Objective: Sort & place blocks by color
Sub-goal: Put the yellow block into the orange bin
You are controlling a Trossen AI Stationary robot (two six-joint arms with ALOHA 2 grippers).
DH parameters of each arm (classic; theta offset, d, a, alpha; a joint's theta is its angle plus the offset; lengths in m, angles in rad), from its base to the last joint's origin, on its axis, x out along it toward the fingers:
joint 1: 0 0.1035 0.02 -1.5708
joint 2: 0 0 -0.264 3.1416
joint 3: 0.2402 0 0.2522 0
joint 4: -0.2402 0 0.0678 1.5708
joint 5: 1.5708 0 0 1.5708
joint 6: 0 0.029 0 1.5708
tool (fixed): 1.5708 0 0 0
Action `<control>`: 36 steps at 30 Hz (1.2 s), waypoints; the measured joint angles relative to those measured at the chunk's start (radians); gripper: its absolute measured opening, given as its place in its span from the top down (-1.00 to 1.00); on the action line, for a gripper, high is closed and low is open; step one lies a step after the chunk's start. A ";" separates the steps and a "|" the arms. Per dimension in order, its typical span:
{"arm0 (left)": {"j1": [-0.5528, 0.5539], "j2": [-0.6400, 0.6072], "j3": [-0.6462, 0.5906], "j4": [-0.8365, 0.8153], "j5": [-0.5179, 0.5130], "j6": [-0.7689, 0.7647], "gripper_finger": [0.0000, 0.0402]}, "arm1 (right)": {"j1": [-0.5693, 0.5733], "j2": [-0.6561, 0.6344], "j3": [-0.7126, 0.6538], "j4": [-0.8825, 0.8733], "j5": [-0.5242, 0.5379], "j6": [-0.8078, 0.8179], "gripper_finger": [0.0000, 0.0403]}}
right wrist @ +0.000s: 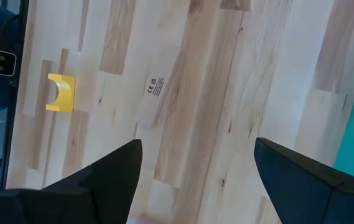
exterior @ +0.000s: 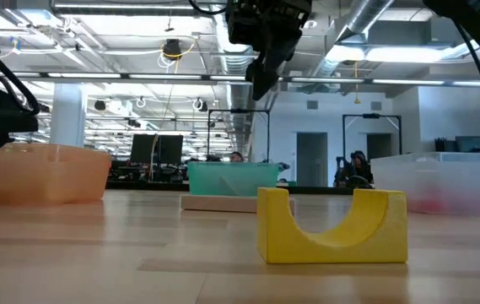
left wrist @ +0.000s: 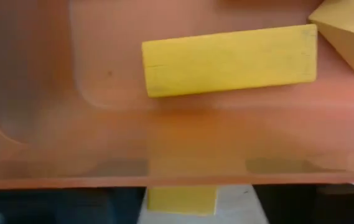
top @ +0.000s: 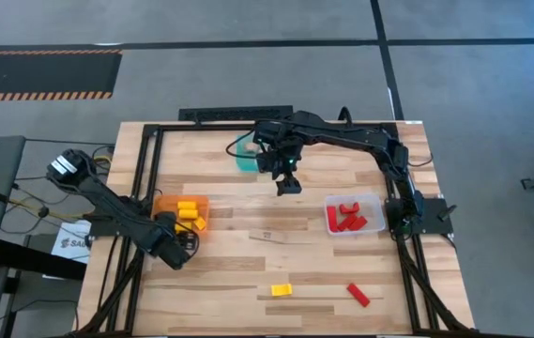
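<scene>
My left gripper (top: 178, 240) is at the near edge of the orange bin (top: 165, 205), closing on a yellow block (left wrist: 180, 198). Through the bin wall, the left wrist view shows a yellow bar (left wrist: 229, 60) lying on the bin floor. More yellow blocks (top: 189, 210) lie in that bin. A yellow arch (top: 282, 290) lies with its hollow up and a red block (top: 358, 295) lies flat, both near the table's near edge. A flat tan bar (top: 276, 235) lies mid-table. My right gripper (right wrist: 198, 163) hangs open and empty high over the table's middle (top: 288, 180). My left gripper is closing on the yellow block (left wrist: 180, 200) between its two fingers (left wrist: 71, 208), just outside the orange bin's wall. Only a small face of the block shows at the picture's bottom edge. Whether the block touches the table or the bin I cannot tell.
A clear bin (top: 372, 202) holding red blocks (top: 346, 219) sits by the right arm's base. A teal bin (top: 246, 158) stands toward the far edge, beside the right arm. Bare wood lies between the bins and the loose blocks. A black frame borders the table.
</scene>
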 joint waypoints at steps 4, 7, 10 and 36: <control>-0.004 -0.020 0.032 0.005 0.018 0.084 0.36 | 0.000 0.000 0.000 0.003 0.000 0.004 -0.63; -0.024 -0.061 0.077 0.004 0.036 0.225 0.49 | 0.000 0.000 0.000 0.003 0.000 0.005 -0.63; -0.043 -0.129 0.145 0.032 -0.002 0.405 0.49 | 0.000 0.000 0.000 0.003 0.000 0.006 -0.63; 0.554 -0.274 0.143 -0.339 0.074 0.865 -0.15 | -0.020 0.000 0.000 0.037 0.021 0.119 -0.63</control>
